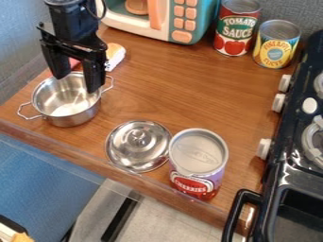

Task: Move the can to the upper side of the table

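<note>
The gripper hangs at the upper left above the steel pot, its two fingers apart with nothing between them. Near the table's front edge stands an upright can with a red cherries label, to the right of and below the gripper. Two more cans stand upright at the back right of the table: a red and green tomato can and a yellow and blue pineapple can.
A steel pot with wire handles sits at the left. Its round lid lies beside the cherries can. A toy microwave stands at the back, a small wrapped item behind the pot, and a black stove at the right.
</note>
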Controlling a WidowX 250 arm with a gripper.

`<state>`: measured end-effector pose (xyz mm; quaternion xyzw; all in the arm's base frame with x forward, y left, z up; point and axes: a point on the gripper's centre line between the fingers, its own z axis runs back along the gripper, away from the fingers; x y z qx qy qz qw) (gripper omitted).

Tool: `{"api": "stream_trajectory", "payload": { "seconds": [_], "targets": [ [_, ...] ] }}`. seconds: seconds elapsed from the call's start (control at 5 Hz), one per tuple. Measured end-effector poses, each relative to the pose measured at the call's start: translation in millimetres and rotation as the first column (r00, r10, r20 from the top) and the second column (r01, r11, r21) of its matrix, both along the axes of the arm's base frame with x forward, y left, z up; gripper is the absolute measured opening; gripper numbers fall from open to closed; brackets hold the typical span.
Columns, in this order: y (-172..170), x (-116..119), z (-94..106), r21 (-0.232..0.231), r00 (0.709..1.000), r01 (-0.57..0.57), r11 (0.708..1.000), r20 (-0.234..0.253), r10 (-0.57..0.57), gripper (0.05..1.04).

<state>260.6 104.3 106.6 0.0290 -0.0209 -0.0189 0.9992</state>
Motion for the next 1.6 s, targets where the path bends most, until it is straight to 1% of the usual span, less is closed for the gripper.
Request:
{"api": "stream_trajectory", "payload": {
  "seconds": [0.2, 0.4, 0.6, 0.8, 1.0, 1.2, 1.4, 1.6],
  "targets": [
    [-3, -3, -7.6, -0.012, 1.0, -0.007, 1.0, -0.026, 0.007, 1.0],
    [-44, -12, -12.9, -0.03, 0.998, 0.043, 0.999, -0.048, -0.045, 1.0],
    [-81, -31, -4.3, -0.013, 0.995, 0.099, 0.995, -0.022, -0.099, 1.0],
    [-100, -57, 0.8, 0.002, 0.994, 0.108, 0.994, -0.004, -0.108, 1.0],
    [-121, -71, -13.4, -0.036, 0.997, 0.074, 0.997, -0.031, -0.075, 1.0],
    [-140, -78, -28.6, -0.081, 0.995, 0.063, 0.995, -0.071, -0.069, 1.0],
    [-166, -83, -40.1, -0.121, 0.988, 0.098, 0.988, -0.104, -0.111, 1.0],
    [-183, -85, -48.2, -0.135, 0.984, 0.118, 0.984, -0.121, -0.134, 1.0]
  ]
}}
